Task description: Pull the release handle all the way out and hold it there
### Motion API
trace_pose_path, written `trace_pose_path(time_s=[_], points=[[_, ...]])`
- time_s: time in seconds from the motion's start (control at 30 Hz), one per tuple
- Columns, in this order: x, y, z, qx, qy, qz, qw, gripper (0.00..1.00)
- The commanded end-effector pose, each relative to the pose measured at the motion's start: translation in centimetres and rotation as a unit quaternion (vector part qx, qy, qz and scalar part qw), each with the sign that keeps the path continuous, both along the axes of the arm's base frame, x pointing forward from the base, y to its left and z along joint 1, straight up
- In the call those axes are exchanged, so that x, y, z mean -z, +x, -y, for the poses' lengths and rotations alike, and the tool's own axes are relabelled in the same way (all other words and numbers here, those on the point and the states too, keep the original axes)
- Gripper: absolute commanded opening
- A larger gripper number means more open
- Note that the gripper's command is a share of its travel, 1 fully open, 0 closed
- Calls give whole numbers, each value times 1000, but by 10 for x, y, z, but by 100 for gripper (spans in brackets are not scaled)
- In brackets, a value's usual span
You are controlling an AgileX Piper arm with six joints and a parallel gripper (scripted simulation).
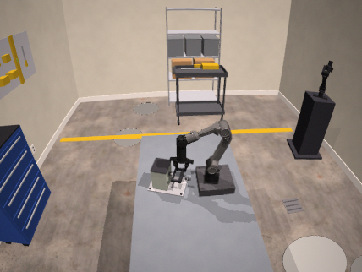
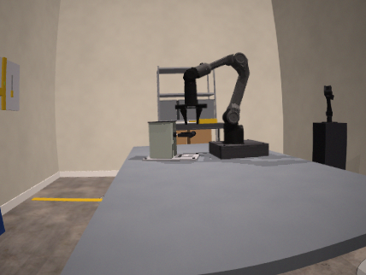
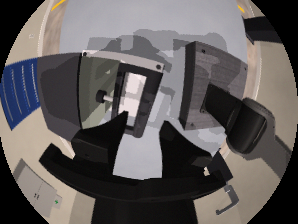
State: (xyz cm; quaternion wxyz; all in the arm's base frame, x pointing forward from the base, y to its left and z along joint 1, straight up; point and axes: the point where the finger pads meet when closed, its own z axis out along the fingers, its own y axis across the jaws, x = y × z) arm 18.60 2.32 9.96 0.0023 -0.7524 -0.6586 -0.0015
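The release handle (image 2: pixel 186 134) is a dark open frame sticking out sideways from a grey-green box (image 2: pixel 162 139) that stands on a white baseplate (image 1: pixel 168 187) on the grey table. My gripper (image 2: pixel 191 118) points straight down and hangs just above the handle, apart from it. Its fingers are open with nothing between them. In the wrist view the two dark fingers frame the table beside the box (image 3: pixel 100 92). The gripper also shows next to the box in the overhead view (image 1: pixel 180 170).
The arm's black base (image 1: pixel 215 179) sits on the table right of the box. A cart (image 1: pixel 200 90) and a shelf (image 1: pixel 194 40) stand behind the table. A blue drawer cabinet (image 1: pixel 17 186) is at the left, and a black pedestal (image 1: pixel 312 124) at the right.
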Motion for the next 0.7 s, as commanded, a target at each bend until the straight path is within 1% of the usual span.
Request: trace_pose_path(time_s=[0.0, 0.67], points=[[0, 1, 0, 0, -1, 0, 1000, 64], [6, 0, 0, 0, -1, -1, 1000, 64]])
